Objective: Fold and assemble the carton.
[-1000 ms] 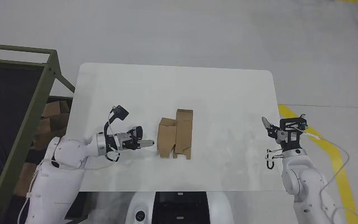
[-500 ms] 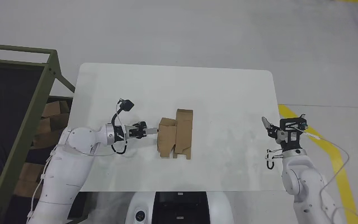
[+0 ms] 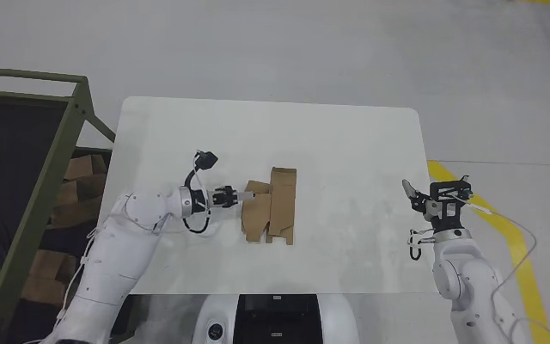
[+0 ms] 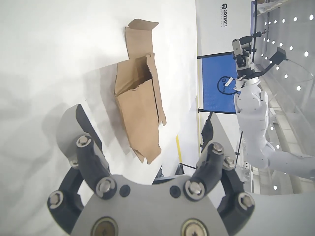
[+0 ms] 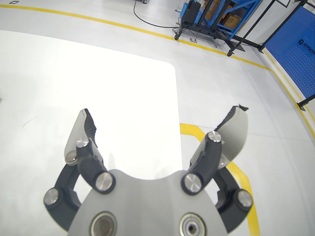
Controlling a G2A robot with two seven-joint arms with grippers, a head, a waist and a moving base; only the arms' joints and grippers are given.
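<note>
Left fingers (image 4: 67,124) spread at carton (image 4: 140,114), white table (image 3: 344,138); yellow floor line (image 5: 190,127).

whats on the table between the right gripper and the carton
Nothing. In the top view, the stretch of table from the carton to the right gripper is bare white surface.

Left tool (image 4: 144,115) spread wide; right tool (image 5: 162,110) likewise.

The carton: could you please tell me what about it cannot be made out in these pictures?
Underside of the carton: top and left wrist views, hidden against the table.
Its inside: left wrist view, dark beyond the open mouth.
</note>
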